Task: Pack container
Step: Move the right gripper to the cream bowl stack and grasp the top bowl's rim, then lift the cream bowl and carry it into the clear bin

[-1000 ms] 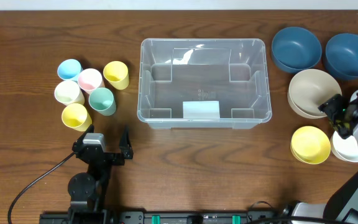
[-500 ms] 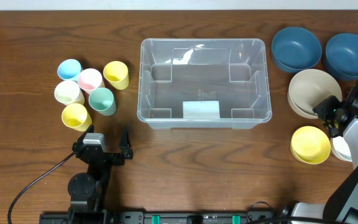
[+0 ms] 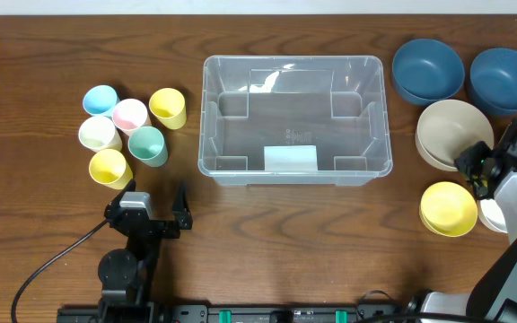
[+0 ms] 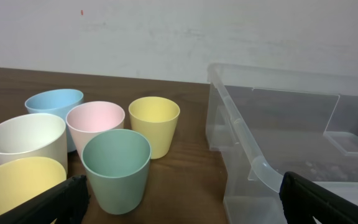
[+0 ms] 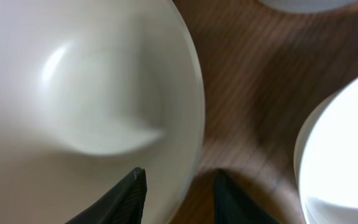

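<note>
At the right edge of the counter [image 3: 330, 233], the right jaws have moved in over the cream bowl [image 3: 447, 130] and narrowed to straddle its rim; whether they pinch it yet cannot be told, but loading looks imminent. The left jaws sit spread wide near the cups [image 3: 147, 144]. The container [image 3: 293, 59] stands mid-counter, empty, mouth upward, long axis running left-right.

left pincer [image 4: 180, 198] spread wide, dark fingertips [image 4: 64, 200] at both lower corners | on brown bench [image 4: 185, 180], tight cluster: blue cup [image 4: 55, 102], white cup [image 4: 27, 142], pink cup [image 4: 96, 124], yellow cup [image 4: 155, 123], green cup [image 4: 116, 167], second yellow cup [image 4: 17, 185] nearest, cut off lower left | clear container [image 4: 240, 132] just right of cluster, apart from it | pale wall [image 4: 166, 31] behind
</note>
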Controlling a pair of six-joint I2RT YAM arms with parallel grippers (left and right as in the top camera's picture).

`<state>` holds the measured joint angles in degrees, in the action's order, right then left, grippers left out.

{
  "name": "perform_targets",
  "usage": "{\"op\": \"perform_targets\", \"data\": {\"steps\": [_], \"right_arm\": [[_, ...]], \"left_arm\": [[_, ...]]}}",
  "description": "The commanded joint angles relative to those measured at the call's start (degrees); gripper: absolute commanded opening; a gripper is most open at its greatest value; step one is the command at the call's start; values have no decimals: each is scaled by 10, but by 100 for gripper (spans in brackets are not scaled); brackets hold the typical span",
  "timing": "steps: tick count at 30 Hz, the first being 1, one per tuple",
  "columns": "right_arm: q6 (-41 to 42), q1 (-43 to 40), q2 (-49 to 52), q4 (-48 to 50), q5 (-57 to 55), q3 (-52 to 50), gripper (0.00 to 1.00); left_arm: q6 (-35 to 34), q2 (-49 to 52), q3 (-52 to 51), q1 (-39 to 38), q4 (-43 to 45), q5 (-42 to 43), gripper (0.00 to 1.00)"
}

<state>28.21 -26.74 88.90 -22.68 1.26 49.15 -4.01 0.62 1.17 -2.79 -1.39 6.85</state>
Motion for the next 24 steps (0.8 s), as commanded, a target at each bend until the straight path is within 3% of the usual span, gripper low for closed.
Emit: {"op": "perform_targets", "data": {"steps": [1,13,24], "right_arm": [[1,5,14,4,-15,-10,36],[0,5,31,28,-15,-9,1],[0,0,29,31,-12,17,1]], "left_arm": [[10,-3,-9,-1,-21,4,98],[10,-3,-9,-1,-21,4,98],[10,-3,-9,-1,-21,4,98]]}}
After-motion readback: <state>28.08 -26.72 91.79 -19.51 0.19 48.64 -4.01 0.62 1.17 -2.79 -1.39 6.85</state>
